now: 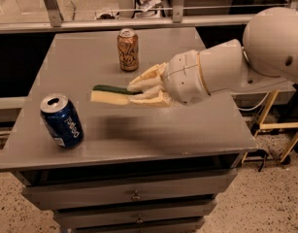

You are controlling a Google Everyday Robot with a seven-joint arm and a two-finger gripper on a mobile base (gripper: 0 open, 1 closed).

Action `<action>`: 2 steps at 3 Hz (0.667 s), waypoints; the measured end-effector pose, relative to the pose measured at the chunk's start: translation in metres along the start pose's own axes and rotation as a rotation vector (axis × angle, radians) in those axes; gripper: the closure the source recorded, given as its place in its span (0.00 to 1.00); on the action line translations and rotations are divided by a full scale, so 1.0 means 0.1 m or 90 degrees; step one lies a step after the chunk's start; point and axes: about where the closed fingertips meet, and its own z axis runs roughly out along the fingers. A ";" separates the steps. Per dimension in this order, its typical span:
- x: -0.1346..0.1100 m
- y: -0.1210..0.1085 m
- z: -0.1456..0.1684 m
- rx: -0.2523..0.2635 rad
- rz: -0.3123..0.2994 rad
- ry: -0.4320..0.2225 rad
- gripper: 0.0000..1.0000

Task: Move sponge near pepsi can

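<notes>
Camera view: the cream pincer [140, 92] is clenching the green-topped yellow foam sponge [109, 94] mid-frame above the grey bench [187, 130]; bare surface is separating it from the dark blue pepsi can [61, 121] at the lower-left edge.

Pepsi can [61, 121] stands on the table [187, 125], front-left part. Sponge [112, 94] is right of the pepsi can and a bit further back, raised above the tabletop, lying flat, apart from the can. Gripper [136, 92] is right of the pepsi can too, over mid-table, fingers clamped on the sponge's right end; the arm runs off rightward. Second can [127, 49] stands behind and right of the pepsi can, well apart, behind the sponge. Drawers [134, 195] are below the pepsi can, under the tabletop.
</notes>
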 end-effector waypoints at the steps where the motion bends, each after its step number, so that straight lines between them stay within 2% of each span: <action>1: 0.04 0.09 0.08 -0.016 -0.021 -0.006 1.00; 2: 0.05 0.19 0.16 -0.043 -0.044 -0.004 0.82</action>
